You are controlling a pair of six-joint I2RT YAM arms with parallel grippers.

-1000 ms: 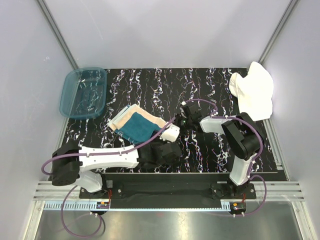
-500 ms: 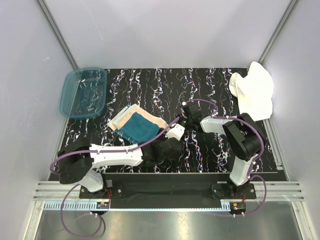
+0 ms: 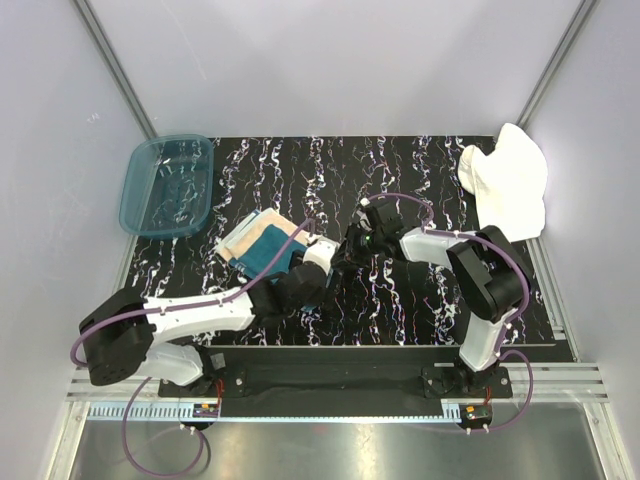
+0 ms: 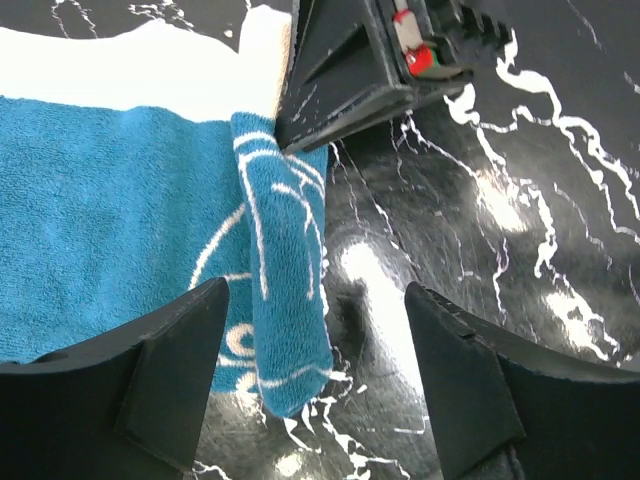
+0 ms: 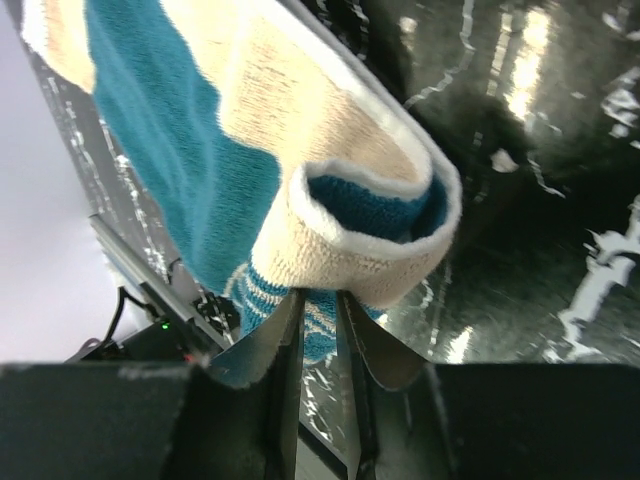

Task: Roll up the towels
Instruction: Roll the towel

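The cream-tan towel with the teal print (image 3: 262,240) lies left of centre on the black marbled table (image 3: 400,170). My right gripper (image 3: 346,254) is shut on its near-right edge (image 5: 345,262), and the edge curls over the fingertips (image 5: 292,318) in a loop. In the left wrist view that gripper (image 4: 350,70) holds up a teal flap (image 4: 285,280). My left gripper (image 3: 320,264) is open and empty, and the hanging flap sits between its wide-spread fingers (image 4: 150,380). The white terry towel (image 3: 508,185) lies crumpled at the far right edge.
A translucent teal plastic tub (image 3: 167,185) stands at the table's far left corner. Grey walls close in the table on the left, right and back. The two arms' wrists are close together near the table's middle.
Both grippers are still at the patterned towel's right edge. The right gripper now pinches that edge and folds it over. The left gripper is still beside it.
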